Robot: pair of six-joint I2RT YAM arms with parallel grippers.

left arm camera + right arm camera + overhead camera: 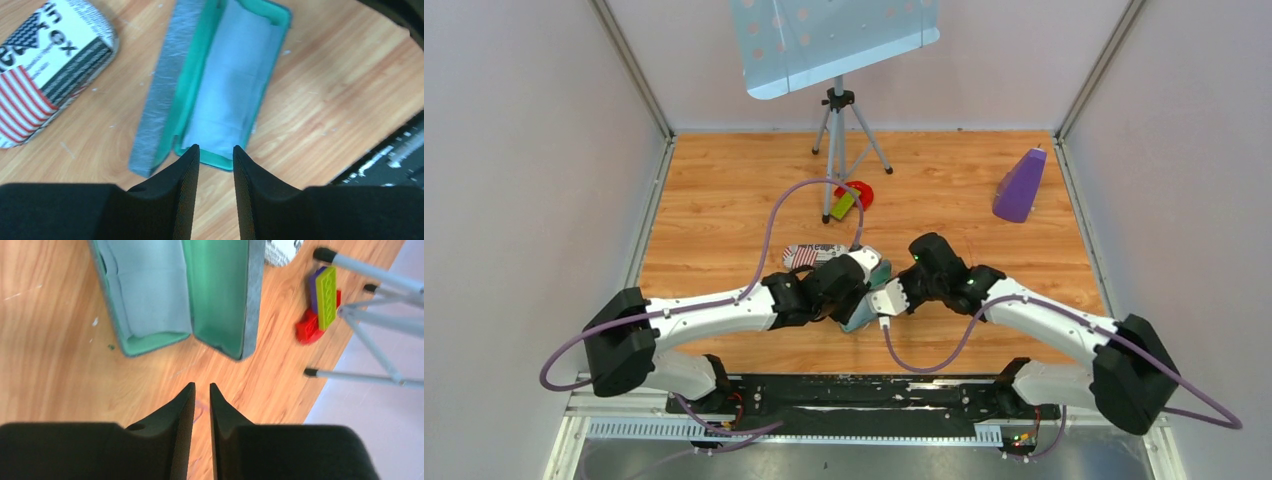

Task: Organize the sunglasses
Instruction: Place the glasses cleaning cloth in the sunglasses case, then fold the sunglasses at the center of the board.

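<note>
- The left gripper holds nothing. Its black fingers stand a small gap apart, with bare wood showing between them.
- Just ahead of those fingertips lies the near end of an open case, lined in green. Whether the tips touch its rim I cannot tell.
- A light blue-grey cloth fills the case's tray, ahead of the left gripper. The grey lid is folded out to the left of the tray.
- The sunglasses cannot be made out in any view. The cloth covers the floor of the tray, and I cannot tell whether they lie under it.
- Farther ahead and to the left of the left gripper lies a printed case with newsprint lettering and red and white stripes. It is apart from the open case.
- The right gripper also holds nothing. Its fingers are drawn close, with only a narrow slit between them, over the wooden table.
- Ahead of the right gripper is the same open case, a little apart from the tips. Its green lid is straight ahead and the cloth-filled tray is ahead to the left.
- Ahead and to the right lie stacked bricks in red, purple and lime green, beside the legs of a tripod.
</note>
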